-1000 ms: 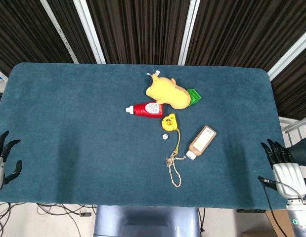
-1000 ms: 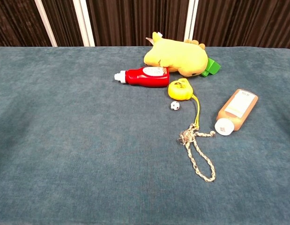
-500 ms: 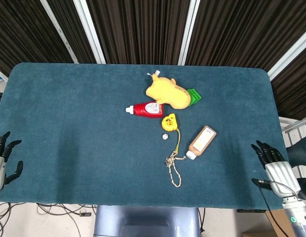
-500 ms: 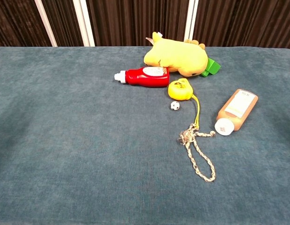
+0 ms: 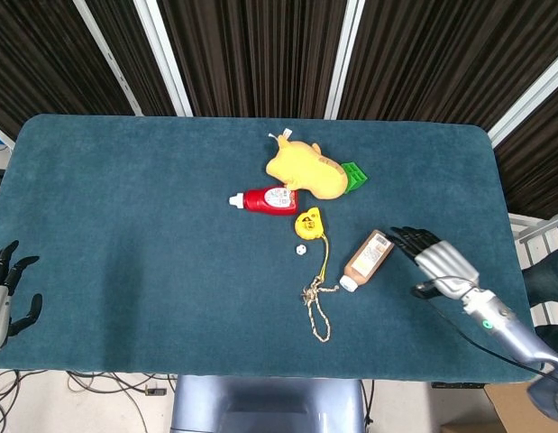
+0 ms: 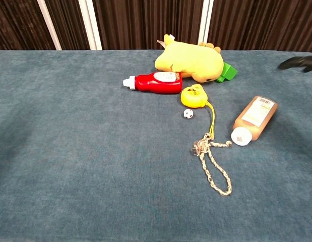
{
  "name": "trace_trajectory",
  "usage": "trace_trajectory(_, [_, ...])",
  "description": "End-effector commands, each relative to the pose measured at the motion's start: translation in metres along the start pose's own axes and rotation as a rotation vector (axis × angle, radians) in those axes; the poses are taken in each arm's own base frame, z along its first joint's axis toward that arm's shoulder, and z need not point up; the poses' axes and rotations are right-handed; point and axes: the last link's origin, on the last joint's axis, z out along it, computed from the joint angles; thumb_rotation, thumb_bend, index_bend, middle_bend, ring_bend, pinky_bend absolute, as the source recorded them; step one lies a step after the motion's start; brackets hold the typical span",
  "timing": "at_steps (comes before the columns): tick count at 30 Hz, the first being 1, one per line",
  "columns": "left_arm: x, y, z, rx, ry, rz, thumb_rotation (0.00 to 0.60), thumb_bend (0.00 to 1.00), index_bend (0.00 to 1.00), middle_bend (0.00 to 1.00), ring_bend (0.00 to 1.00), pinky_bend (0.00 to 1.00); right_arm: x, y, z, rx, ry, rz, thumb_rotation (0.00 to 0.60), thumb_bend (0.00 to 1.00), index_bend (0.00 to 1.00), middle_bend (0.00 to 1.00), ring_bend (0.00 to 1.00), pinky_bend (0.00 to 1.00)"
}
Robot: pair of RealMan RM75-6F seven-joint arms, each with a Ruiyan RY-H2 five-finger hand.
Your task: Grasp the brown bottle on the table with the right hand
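Note:
The brown bottle (image 5: pixel 368 255) lies on its side on the blue table, white cap toward the near edge; in the chest view the brown bottle (image 6: pixel 254 119) sits at the right. My right hand (image 5: pixel 434 260) hovers just right of it, fingers spread and empty, with dark fingertips (image 6: pixel 298 62) entering the chest view's right edge. At the table's near left corner my left hand (image 5: pixel 6 293) hovers with fingers apart, holding nothing.
A red bottle (image 5: pixel 265 199), a yellow plush toy (image 5: pixel 303 168) with a green piece (image 5: pixel 354 176), a yellow tape measure (image 5: pixel 308 223), a small white ball (image 5: pixel 300 250) and a looped rope (image 5: pixel 318 302) lie left of the brown bottle.
My right hand has moved from the table's near right corner inward and to the left, ending close beside the brown bottle. The left hand and the objects stayed put.

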Motion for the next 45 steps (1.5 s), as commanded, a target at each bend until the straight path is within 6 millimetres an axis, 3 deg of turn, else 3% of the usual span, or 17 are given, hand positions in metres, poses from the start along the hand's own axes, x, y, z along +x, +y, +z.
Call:
trace_trajectory(1, [0.0,0.0,0.0,0.001,0.0,0.001,0.6,0.44,0.19,0.0,0.0,0.0,-0.015,-0.011,0.023,0.047,-0.04,-0.012,0.6,0.17,0.03,0.06,0.08,0.16])
trace_trajectory(10, [0.0,-0.002,0.001,0.008,0.0,0.002,0.6,0.44,0.19,0.0,0.0,0.0,-0.036,-0.025,0.056,0.094,-0.081,-0.063,0.6,0.17,0.05,0.11,0.09,0.16])
trace_trajectory(17, [0.001,-0.002,0.001,0.01,-0.001,0.001,0.6,0.44,0.19,0.0,0.0,0.0,-0.049,-0.024,0.08,0.109,-0.147,-0.163,0.6,0.2,0.09,0.16,0.12,0.16])
trace_trajectory(24, [0.001,-0.003,0.002,0.018,-0.001,-0.001,0.6,0.44,0.19,0.0,0.0,0.0,-0.05,-0.015,0.086,0.098,-0.149,-0.203,0.6,0.34,0.19,0.23,0.19,0.16])
trace_trajectory(32, [0.001,-0.002,0.002,0.016,-0.005,-0.001,0.6,0.44,0.19,0.0,0.0,0.0,-0.057,-0.017,0.087,0.109,-0.168,-0.187,0.6,0.41,0.25,0.27,0.23,0.16])
trace_trajectory(38, [0.001,-0.002,0.002,0.016,-0.008,-0.003,0.6,0.44,0.19,0.0,0.0,0.0,-0.057,-0.025,0.092,0.129,-0.16,-0.158,0.6,0.57,0.43,0.43,0.38,0.16])
trace_trajectory(40, [0.001,-0.003,0.002,0.018,-0.01,-0.004,0.6,0.44,0.19,0.0,0.0,0.0,-0.057,-0.026,0.093,0.133,-0.161,-0.158,0.6,0.63,0.51,0.47,0.43,0.2])
trace_trajectory(45, [0.001,-0.003,0.002,0.02,-0.013,-0.008,0.6,0.44,0.19,0.0,0.0,0.0,-0.053,-0.029,0.093,0.124,-0.123,-0.114,0.6,0.73,0.58,0.52,0.52,0.45])
